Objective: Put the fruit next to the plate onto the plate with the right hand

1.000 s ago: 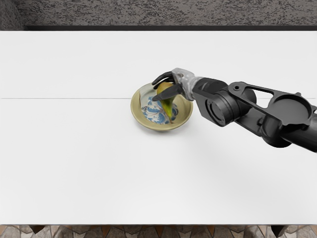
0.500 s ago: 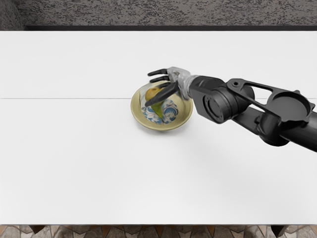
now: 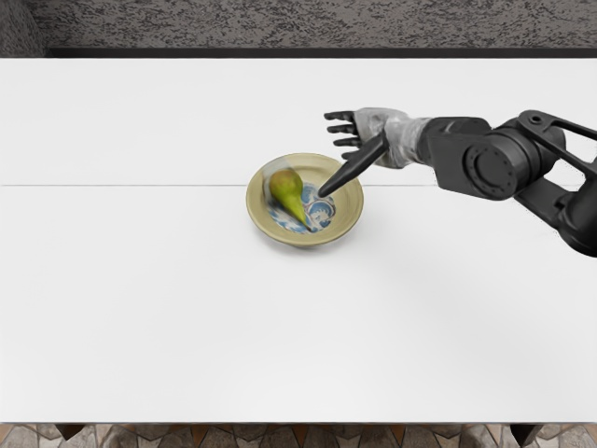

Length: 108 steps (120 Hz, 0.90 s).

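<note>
A green-yellow pear (image 3: 288, 194) lies inside the tan plate (image 3: 347, 216), on its blue and white patterned centre, stem end pointing down-right. My right hand (image 3: 345, 145) hovers just beyond the plate's right rim with its fingers spread, holding nothing. One dark finger (image 3: 350, 168) reaches down over the rim toward the pear without touching it. The right arm (image 3: 485, 159) comes in from the right edge. The left arm is out of view.
The white table (image 3: 140, 308) stretches around the plate, with a thin seam line (image 3: 112, 185) running across it. A dark textured wall (image 3: 280, 23) borders the far edge. The near table edge (image 3: 280, 425) runs along the bottom.
The right hand let go of the pear, opened, and drew back up and to the right. The pear now lies loose in the plate.
</note>
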### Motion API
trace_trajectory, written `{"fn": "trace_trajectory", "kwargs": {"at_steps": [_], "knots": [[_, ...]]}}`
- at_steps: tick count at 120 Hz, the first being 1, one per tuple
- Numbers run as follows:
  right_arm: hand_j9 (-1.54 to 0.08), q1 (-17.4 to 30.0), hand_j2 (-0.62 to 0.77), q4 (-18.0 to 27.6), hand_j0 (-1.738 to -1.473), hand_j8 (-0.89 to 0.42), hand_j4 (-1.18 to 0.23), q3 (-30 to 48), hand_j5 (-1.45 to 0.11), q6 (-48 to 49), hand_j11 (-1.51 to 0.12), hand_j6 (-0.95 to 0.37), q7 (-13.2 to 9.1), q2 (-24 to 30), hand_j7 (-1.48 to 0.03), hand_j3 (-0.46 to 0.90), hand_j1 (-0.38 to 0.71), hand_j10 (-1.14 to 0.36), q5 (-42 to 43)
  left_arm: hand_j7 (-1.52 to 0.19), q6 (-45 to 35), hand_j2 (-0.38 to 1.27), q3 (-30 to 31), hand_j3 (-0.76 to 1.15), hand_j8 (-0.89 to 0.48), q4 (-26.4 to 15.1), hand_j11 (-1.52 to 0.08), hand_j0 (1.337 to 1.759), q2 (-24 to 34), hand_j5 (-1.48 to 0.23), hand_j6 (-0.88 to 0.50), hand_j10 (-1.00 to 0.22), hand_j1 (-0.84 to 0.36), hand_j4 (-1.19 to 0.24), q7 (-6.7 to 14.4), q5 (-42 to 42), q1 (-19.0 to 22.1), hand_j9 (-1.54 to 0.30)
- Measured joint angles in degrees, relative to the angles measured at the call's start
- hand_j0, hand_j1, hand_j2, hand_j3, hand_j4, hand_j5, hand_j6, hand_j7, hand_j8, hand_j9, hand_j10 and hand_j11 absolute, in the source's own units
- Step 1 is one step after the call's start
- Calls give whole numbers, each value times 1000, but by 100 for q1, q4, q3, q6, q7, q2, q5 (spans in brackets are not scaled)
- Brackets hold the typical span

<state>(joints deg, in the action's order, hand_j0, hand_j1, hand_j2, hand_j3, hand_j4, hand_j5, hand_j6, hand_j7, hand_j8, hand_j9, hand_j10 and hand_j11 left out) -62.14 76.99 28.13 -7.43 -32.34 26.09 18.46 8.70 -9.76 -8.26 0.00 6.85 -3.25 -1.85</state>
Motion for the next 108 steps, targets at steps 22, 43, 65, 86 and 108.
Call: {"fn": "trace_trajectory", "kwargs": {"at_steps": [22,43,65,86,108], "knots": [[-17,185,-2,-3,-1658,-11,-13,48,-16,1923,-17,-12,41,602,-17,0,-335,-11,-217,-1,0,0,0,0,-1,0,-1,1658,0,-1,-1,-1,348,-1,0,0,0,-1],[-7,568,0,-305,-1658,-5,-6,533,-7,3435,-7,-5,128,834,-7,0,-343,-5,-255,-1,0,0,0,0,-1,0,-1,1658,0,-1,-1,-1,348,-1,0,0,0,-1],[-3,973,0,-995,-1658,-2,-3,1062,-3,4105,-3,-2,145,1014,-3,0,-347,-2,-711,-1,0,0,0,0,-1,0,-1,1658,0,-1,-1,-1,348,-1,0,0,0,-1],[-1,1077,0,-1814,-1658,-1,-1,1161,-1,4219,-1,-1,147,1225,-1,0,-348,-1,-1267,-1,0,0,-1,0,-1,1,-1,1658,0,-1,-1,-1,348,-1,0,0,0,-1],[0,1139,0,-2254,-1658,0,0,1168,0,4241,0,1,142,1432,0,0,-349,0,-1572,-1,0,0,-1,0,-1,0,-1,1658,0,-1,-1,-1,348,-1,0,0,0,-1]]}}
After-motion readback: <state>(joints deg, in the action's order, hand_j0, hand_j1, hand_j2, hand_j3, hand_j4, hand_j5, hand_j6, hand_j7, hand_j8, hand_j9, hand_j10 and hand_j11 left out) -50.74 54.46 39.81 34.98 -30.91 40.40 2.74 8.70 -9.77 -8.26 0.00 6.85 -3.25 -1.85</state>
